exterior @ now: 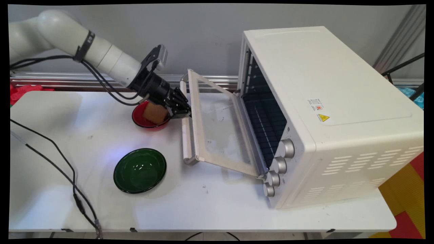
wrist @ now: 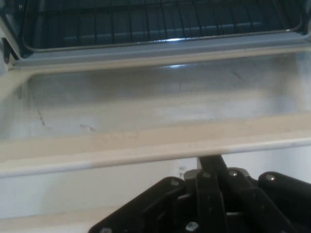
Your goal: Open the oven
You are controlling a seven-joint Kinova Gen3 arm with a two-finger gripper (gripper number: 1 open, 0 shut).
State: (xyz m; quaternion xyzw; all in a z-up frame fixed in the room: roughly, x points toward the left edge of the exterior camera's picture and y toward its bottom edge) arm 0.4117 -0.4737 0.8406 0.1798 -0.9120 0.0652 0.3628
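Observation:
A white toaster oven [exterior: 325,84] stands on the table's right half, its glass door [exterior: 217,128] hanging open toward the left. My gripper [exterior: 183,111] is near the middle of the door's handle bar [exterior: 185,135], touching or nearly touching it. In the hand view the gripper [wrist: 210,162] looks shut, with its tips tucked just under the cream handle bar [wrist: 121,153]. Beyond lie the door glass [wrist: 155,102] and the oven's wire rack [wrist: 146,22]. Right behind the gripper, a red bowl [exterior: 140,120] holds a tan block [exterior: 155,113].
A dark green plate [exterior: 139,170] lies on the table in front of the red bowl. A black cable [exterior: 64,169] trails over the table's left part. Several silver knobs [exterior: 279,165] line the oven's front. Something red [exterior: 23,92] sits past the table's far left corner.

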